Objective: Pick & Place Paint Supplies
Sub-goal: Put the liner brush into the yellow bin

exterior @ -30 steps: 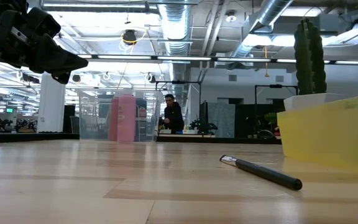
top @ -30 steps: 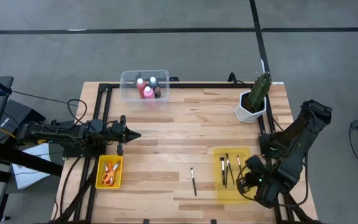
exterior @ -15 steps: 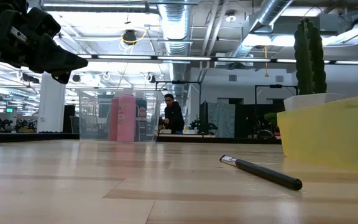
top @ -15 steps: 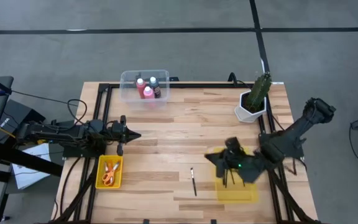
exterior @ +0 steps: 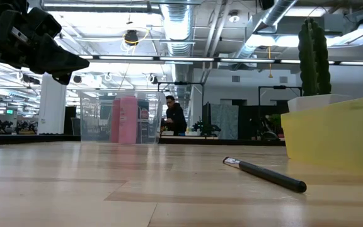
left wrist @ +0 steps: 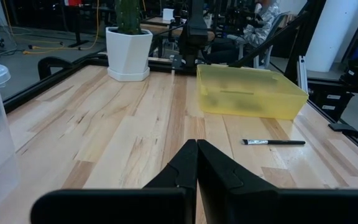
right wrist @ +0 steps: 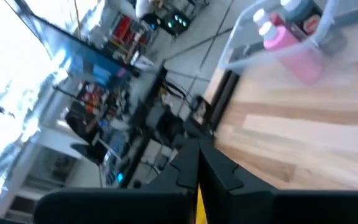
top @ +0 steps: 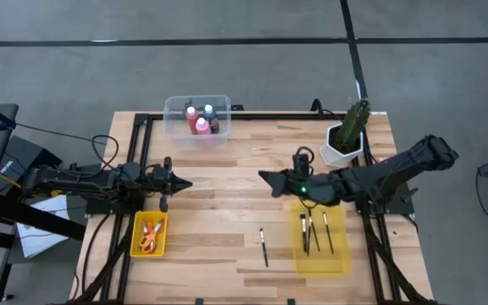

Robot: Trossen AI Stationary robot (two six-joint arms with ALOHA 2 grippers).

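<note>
One brush (top: 263, 246) lies loose on the table (top: 227, 169) beside the yellow tray (top: 339, 263) holding three more, visible only from above. Right gripper (top: 266, 179) hovers mid-table, pinched empty; left gripper (top: 185, 184) likewise closed, empty.

Around the loose brush (top: 263, 246) the desk (top: 227, 212) lies bare toward the scissors tray; the yellow tray (top: 322, 239) stands just beside, the right arm (top: 371, 178) stretching above.

We see even overhead light and faint shadows on the table (top: 227, 212); ceiling lamps (exterior: 131, 38) glare in the low view; the right wrist view is motion-blurred and tilted.
</note>
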